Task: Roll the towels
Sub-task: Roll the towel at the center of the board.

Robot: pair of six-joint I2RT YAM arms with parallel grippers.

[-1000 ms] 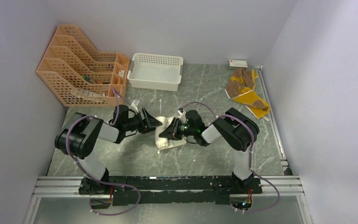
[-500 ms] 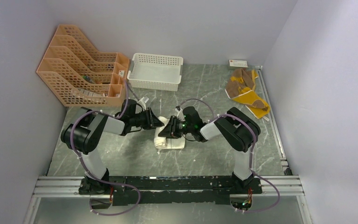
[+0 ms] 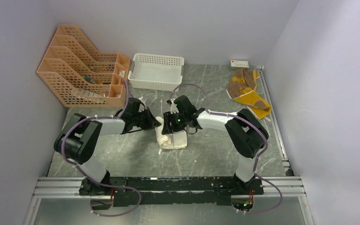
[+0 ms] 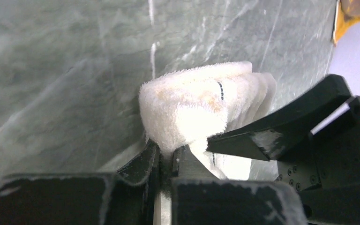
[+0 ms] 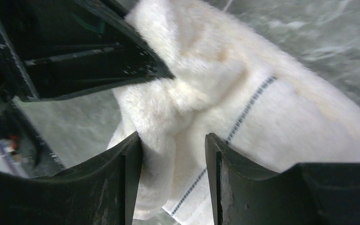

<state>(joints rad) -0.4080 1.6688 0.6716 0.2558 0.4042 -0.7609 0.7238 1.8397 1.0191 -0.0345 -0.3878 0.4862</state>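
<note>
At the table's (image 3: 215, 154) centre, just beyond the arm bases, the cream-white towel (image 3: 172, 139) lies as a compact bundle with a curled end on its near-left side. One second ago it was a looser, skewed heap; since then both wrists have moved away from the bases and drawn the cloth tighter, which suggests the first roll is forming but is not finished. The left gripper (image 4: 166, 152) is pressed together on a thick fold of the towel's edge. The right gripper (image 5: 173, 140) meets it from the opposite side, its fingers opening beside a bunched fold, with space between them. The cloth is deep-pile terry, soft and thick, with a thin dark stitched line. The dark green stone-patterned table surface looks smooth. Farther back stand a white lattice basket (image 3: 156, 71) and an orange mesh file rack (image 3: 82, 65). At far right, well apart, the brown and mustard towel (image 3: 247, 92) lies unrolled.
</note>
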